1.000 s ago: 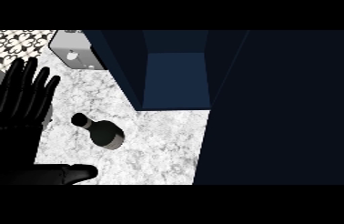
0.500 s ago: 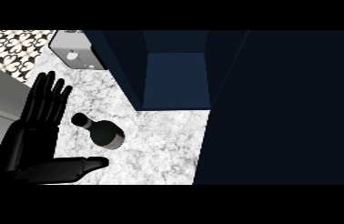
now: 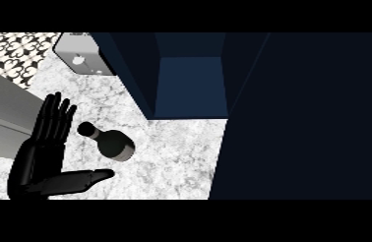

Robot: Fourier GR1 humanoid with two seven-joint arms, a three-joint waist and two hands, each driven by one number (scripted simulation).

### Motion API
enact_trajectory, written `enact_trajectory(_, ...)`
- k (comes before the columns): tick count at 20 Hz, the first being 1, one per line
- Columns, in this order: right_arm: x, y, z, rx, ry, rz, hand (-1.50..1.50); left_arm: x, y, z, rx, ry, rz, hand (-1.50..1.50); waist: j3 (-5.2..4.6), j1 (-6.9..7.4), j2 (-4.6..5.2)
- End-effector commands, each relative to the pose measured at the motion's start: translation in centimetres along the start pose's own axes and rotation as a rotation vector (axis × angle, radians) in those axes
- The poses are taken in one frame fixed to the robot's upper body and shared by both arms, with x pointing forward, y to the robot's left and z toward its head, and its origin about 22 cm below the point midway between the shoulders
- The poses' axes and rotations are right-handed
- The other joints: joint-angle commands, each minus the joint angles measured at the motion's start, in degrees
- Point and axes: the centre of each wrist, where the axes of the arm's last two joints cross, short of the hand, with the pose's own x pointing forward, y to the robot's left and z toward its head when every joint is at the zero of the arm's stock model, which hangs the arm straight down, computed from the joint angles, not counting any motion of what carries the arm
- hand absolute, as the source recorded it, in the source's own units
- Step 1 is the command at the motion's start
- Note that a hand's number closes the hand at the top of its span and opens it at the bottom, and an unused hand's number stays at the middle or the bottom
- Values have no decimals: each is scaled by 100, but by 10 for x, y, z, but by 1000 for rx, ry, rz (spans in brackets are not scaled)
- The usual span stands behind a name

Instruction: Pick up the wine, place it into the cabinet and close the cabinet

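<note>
Wine bottle (image 3: 112,143) stands on the marble bench (image 3: 174,157) at lower left of the frame, below the open dark blue cabinet (image 3: 190,86). Left robot hand (image 3: 45,152) sits just beside it, fingers straight, thumb spread, not touching.

No readable text, labels, brands or numbers anywhere. The wine bottle (image 3: 109,142) shows no legible label. Nothing written on the cabinet (image 3: 189,83) either.

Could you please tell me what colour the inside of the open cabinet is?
Dark blue; the cabinet interior shows best, and only, in the head view.
</note>
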Motion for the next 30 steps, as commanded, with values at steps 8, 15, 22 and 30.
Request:
enact_trajectory(8,21,5,31,-42,-96,41,-150,-63,25,20,29,74,-19,-150,-1,-30,-4)
enact_trajectory(15,34,-2,33,-25,-115,49,-150,-96,30,17,31,82,-28,-150,-3,-28,1)
enact_trajectory(22,25,4,32,-35,-110,20,-150,-122,43,23,56,78,-33,-150,2,-22,2)
enact_trajectory(30,22,-1,27,-35,-108,60,-150,-147,45,15,-6,156,39,-150,6,0,15)
